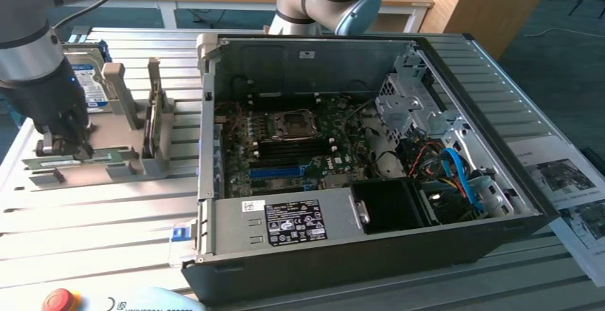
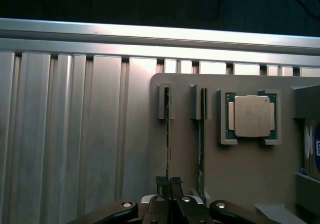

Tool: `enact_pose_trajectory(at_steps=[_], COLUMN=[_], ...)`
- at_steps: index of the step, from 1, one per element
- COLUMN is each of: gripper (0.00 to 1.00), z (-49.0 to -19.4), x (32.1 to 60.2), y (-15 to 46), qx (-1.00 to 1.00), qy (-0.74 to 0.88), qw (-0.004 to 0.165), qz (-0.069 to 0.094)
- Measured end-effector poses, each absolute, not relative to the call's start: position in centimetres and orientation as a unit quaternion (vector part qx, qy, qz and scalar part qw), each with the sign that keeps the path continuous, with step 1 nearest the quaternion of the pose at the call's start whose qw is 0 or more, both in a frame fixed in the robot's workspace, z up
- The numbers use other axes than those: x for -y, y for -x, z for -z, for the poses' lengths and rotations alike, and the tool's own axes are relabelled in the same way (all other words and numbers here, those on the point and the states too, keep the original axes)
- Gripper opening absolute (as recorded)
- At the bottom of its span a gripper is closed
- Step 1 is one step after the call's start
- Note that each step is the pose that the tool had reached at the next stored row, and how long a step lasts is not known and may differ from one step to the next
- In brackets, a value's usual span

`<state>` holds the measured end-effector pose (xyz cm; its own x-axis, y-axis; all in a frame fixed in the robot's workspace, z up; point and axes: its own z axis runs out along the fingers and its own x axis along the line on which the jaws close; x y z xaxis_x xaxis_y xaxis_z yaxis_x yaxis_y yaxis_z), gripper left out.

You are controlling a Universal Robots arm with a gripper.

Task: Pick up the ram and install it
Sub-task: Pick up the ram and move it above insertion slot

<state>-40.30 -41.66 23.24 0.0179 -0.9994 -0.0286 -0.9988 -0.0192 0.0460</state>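
Claw, wrist view: the claw [image 2: 170, 186] is closest to the lens, its tips pressed together on the thin upper edge of the ram [image 2: 169, 134], pinching it.
Ram's place: it is held on edge just above the slot of the grey holder [image 2: 240, 179] that lies nearest the bare ribbed worktop [image 2: 75, 144]. A second stick [image 2: 201, 134] stands just beside it in the next slot, with the processor chip [image 2: 249, 115] in its pocket beyond.
Ram's look: edge-on, it is a long, very thin dark green sliver. Its faces are turned away, so chips and label cannot be told.
Risk, wrist view: the hold is on a narrow edge. A pull that is not straight would likely twist the ram between the tips, and the neighbouring stick is close enough to be brushed.
Exterior view, place: the claw is low over the holder at the exterior view's left, in front of the hard drive [image 1: 90, 88] and well apart from the open computer case [image 1: 378, 205].
Risk, exterior view: the motherboard [image 1: 283, 148] lies deep between the case walls, so a ram carried askew could strike a wall or jam.
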Motion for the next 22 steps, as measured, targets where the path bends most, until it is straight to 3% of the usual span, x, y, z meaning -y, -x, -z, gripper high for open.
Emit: enact_pose_trajectory(at_steps=[22], gripper=[0.12], z=[-29.2], x=[41.7], y=[40.3], qx=[0.7], qy=[-0.713], qw=[0.006], qz=[0.026])
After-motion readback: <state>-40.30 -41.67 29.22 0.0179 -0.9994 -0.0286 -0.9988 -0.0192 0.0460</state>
